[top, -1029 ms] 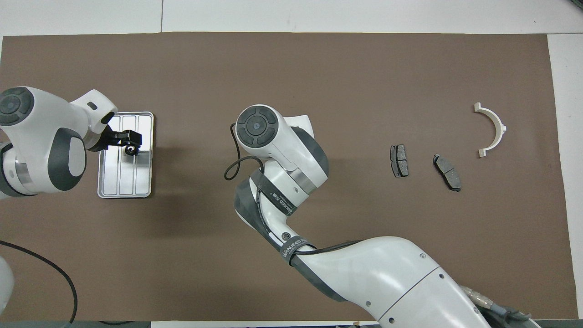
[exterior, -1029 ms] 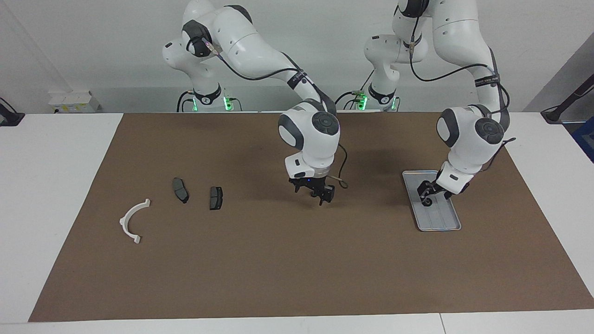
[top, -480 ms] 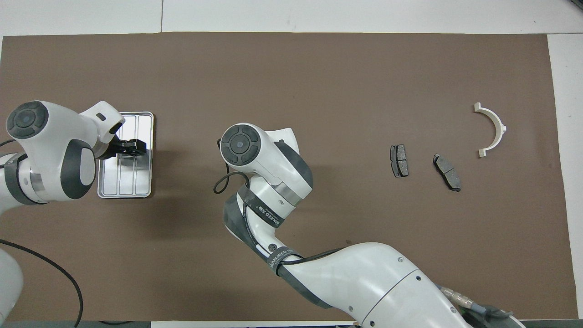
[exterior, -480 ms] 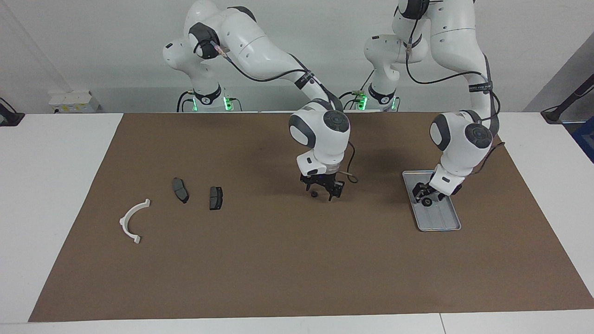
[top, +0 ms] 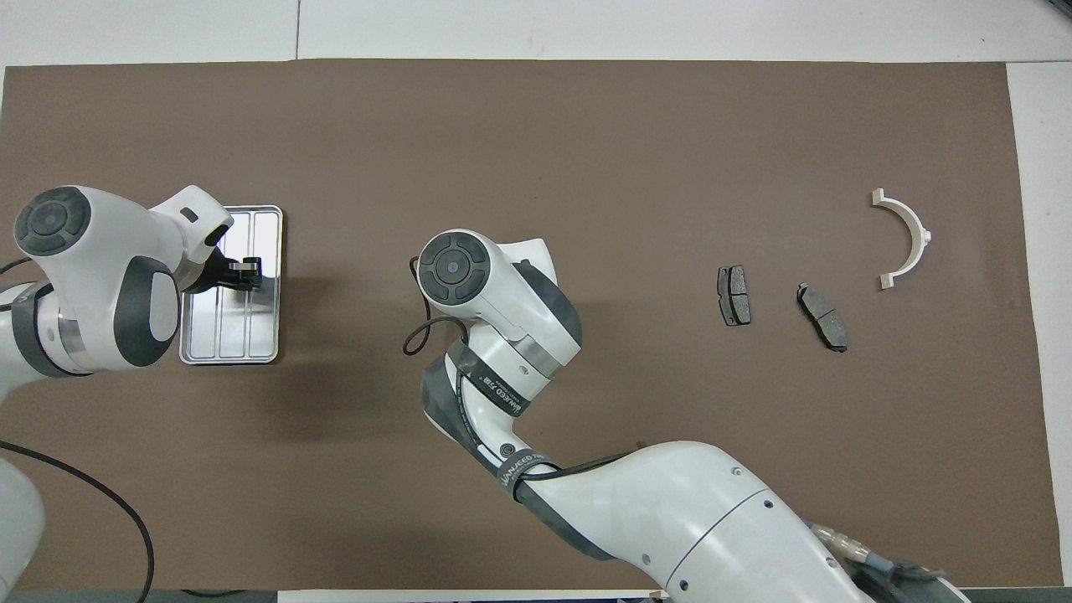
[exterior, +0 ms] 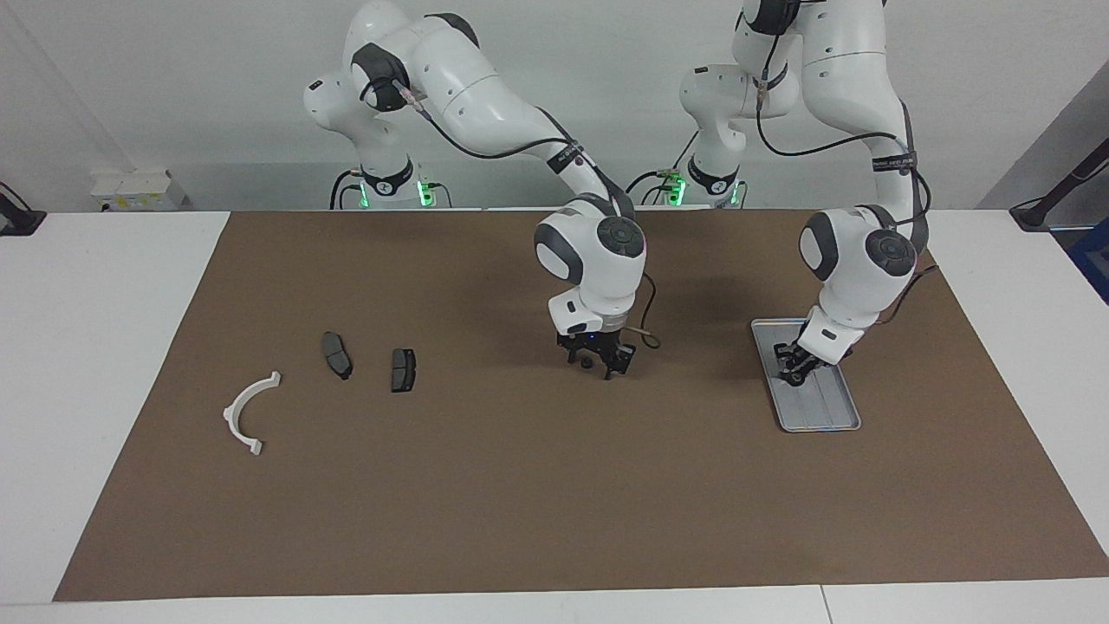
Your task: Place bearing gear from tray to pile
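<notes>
Standing across the bench from the two robots, I see the left gripper (exterior: 794,371) low over the tray (exterior: 823,420), at the half nearer the robots, with a small dark ring-shaped part, the bearing gear (exterior: 795,378), at its fingers; they look drawn in on it, though whether it rests on the tray or hangs just clear I cannot tell. The right gripper (exterior: 598,362) hovers low over the bare brown mat (exterior: 520,503) mid-bench, and something small and dark shows at its tips; I cannot tell how its fingers stand. The pile sits well apart toward the right arm's end: two dark pads (exterior: 337,354) and (exterior: 403,369), and a white bracket (exterior: 249,414). From overhead, the left gripper (top: 243,274) covers the tray (top: 230,352) near one long rim, the bearing gear hidden under it; the right arm's wrist hides its own gripper. The pads (top: 734,295) and (top: 822,316) and the bracket (top: 904,239) lie apart from each other. The gear looks like hard metal, small, stiff and probably smooth, so I judge it light but apt to slip or roll; pinching across its outer rim seems safest.
</notes>
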Controlling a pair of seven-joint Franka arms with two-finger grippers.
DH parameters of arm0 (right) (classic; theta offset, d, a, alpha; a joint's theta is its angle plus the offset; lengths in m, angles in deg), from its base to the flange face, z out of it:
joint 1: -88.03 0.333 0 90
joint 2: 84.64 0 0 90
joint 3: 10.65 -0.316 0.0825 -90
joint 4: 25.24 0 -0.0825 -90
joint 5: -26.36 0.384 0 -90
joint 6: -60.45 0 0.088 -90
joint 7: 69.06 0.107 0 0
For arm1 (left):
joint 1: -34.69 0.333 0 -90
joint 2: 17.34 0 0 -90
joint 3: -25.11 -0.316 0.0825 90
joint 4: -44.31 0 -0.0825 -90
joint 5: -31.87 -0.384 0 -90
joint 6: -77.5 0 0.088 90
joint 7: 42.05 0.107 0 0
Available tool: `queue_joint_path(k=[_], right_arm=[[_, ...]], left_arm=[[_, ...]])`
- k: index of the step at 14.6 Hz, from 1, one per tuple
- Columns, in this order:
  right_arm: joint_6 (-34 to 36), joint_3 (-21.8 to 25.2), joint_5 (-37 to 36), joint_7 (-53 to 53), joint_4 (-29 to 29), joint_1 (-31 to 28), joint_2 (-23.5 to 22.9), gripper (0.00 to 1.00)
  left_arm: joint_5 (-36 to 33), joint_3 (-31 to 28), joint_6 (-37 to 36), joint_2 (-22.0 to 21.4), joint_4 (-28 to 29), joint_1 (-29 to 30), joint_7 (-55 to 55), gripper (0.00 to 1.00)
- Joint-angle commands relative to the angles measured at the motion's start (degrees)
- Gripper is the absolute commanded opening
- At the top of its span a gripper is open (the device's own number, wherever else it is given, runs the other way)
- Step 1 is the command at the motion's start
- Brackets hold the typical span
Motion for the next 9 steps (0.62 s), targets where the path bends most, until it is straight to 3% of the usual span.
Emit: queue_joint_path(k=[1,5,6,9], right_arm=[[-0.8,-0.3,0.7,-0.7,-1.5,-1.4,0.8,0.47],[-1.1,-0.3,1.3,-0.7,-1.3,-1.6,0.7,0.15],[-1.1,-0.3,1.3,-0.7,-1.3,-1.7,0.7,0.01],[0.2,-0.2,1.3,-0.8,-0.8,-1.7,0.9,0.00]], left_arm=[[1.8,0.0,-8.1,0.4,-6.8,0.4,0.0,0.00],[3.9,0.0,-25.1,-0.2,-22.2,4.1,0.6,0.00],[4.1,-0.1,-27.3,-0.2,-24.6,4.4,0.7,0.00],[5.0,0.4,-29.3,-1.9,-25.9,4.2,-0.5,0.00]])
